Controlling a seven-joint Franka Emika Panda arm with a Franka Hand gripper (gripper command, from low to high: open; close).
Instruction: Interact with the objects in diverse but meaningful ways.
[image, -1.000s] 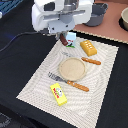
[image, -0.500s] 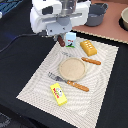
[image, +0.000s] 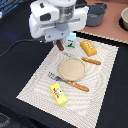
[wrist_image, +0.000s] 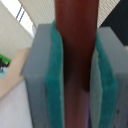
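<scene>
Hanging upright from the gripper (image: 60, 44), a brown sausage (image: 60, 46) is held with its long axis near vertical, its lower end pointing down at the far edge of the pale striped mat (image: 35, 82). In the wrist view the sausage (wrist_image: 76, 60) is seen clamped between two grey fingers lined with teal pads (wrist_image: 54, 85), both pads pressed against its smooth, dark red-brown sides; the jaws are thus closed on it.

One small white carton with green-blue sides (image: 71, 41) stands just behind the gripper, partly hidden by it. One orange-yellow ridged block (image: 88, 47) lies at the far right of the mat, its long axis running diagonally. One bright yellow rectangular box (image: 58, 94) lies at the near edge of the mat, well apart from the gripper, its long axis also diagonal, with a printed label on top. The orange-brown handle of a utensil lies just right of a round tan plate (image: 72, 69) at the middle of the mat.

Another orange-handled utensil lies near the plate's near side. The mat is ribbed in fine stripes and rests on a dark table (image: 107, 110). One grey pot (image: 96, 13) stands far off at the back.
</scene>
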